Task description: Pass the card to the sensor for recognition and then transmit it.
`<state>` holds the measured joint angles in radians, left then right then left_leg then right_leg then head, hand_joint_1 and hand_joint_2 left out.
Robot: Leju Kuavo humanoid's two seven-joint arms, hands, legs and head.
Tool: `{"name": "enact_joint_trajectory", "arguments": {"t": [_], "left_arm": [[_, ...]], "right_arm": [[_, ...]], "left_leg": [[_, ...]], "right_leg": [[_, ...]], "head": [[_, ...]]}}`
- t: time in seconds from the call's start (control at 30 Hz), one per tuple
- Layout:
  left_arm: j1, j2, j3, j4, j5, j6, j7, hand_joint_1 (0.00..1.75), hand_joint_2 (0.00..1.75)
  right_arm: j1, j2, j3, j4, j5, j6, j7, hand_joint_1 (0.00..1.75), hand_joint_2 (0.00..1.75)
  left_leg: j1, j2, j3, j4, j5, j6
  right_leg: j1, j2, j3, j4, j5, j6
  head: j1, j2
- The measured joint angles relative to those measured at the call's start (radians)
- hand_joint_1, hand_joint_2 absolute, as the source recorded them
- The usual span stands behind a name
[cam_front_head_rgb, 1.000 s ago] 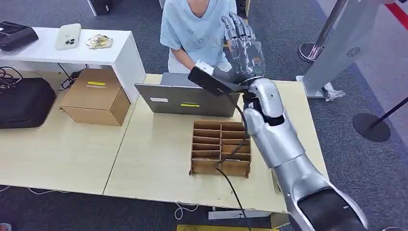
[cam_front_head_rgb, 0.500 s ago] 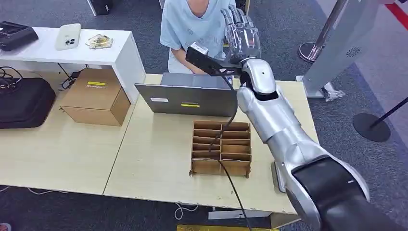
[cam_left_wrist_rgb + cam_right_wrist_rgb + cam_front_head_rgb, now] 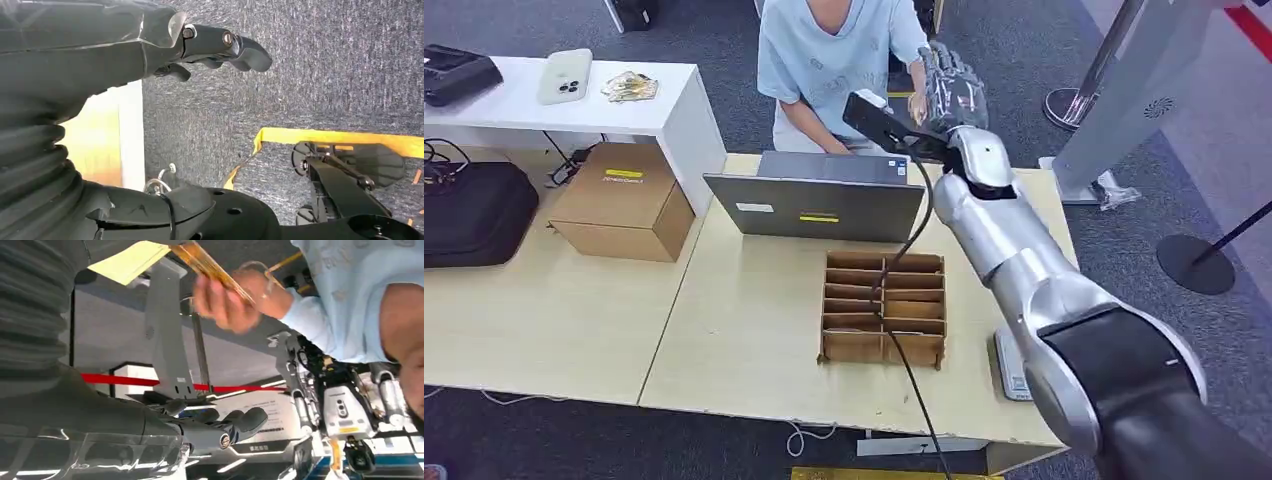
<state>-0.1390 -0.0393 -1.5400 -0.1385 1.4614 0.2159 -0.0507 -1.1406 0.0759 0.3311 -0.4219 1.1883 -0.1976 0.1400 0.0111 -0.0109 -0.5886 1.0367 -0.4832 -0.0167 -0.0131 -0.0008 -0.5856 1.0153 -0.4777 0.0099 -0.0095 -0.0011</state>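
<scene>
A person's hand (image 3: 227, 302) grips a thin amber card (image 3: 210, 262) in the right wrist view, blurred. My right hand (image 3: 951, 85) is raised past the laptop toward the person in a light blue shirt (image 3: 834, 50). Its dark fingers (image 3: 222, 429) are stretched out with a wide gap between them and the card. My left hand (image 3: 220, 42) hangs over the carpet with nothing in it, its fingers apart. A flat grey-white device (image 3: 1012, 372) lies at the table's right edge beside my right arm.
A grey laptop (image 3: 819, 205) stands open at the far side of the table (image 3: 744, 340). A cardboard divider box (image 3: 884, 305) sits in front of it, with a black cable across it. A cardboard carton (image 3: 619, 200) and a black bag (image 3: 474, 210) lie to the left.
My right arm has swung rightward and come down a little, and the hand has tipped forward. The person's hand has come up to it.
</scene>
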Motion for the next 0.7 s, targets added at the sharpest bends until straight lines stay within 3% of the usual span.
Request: {"name": "enact_joint_trajectory", "arguments": {"t": [0.6,0.67,0.7], "left_arm": [[-0.003,0.000,0.000,0.000,-0.002,0.006,0.000,0.00,1.75],[-0.003,0.000,0.000,0.000,-0.005,0.006,0.000,0.00,1.75],[-0.003,0.000,0.000,0.000,-0.006,0.006,0.000,0.00,1.75]], "right_arm": [[-0.009,-0.007,-0.021,0.049,0.010,-0.003,0.012,0.00,1.75],[-0.009,-0.007,-0.025,0.050,0.010,-0.008,0.010,0.68,1.75],[-0.009,-0.007,-0.028,0.051,0.010,-0.011,0.009,1.34,1.75]], "left_leg": [[0.000,0.000,0.000,0.000,0.000,0.000],[0.000,0.000,0.000,0.000,0.000,0.000],[0.000,0.000,0.000,0.000,0.000,0.000]], "right_leg": [[0.000,0.000,0.000,0.000,0.000,0.000],[0.000,0.000,0.000,0.000,0.000,0.000],[0.000,0.000,0.000,0.000,0.000,0.000]], "head": [[0.000,0.000],[0.000,0.000],[0.000,0.000]]}}
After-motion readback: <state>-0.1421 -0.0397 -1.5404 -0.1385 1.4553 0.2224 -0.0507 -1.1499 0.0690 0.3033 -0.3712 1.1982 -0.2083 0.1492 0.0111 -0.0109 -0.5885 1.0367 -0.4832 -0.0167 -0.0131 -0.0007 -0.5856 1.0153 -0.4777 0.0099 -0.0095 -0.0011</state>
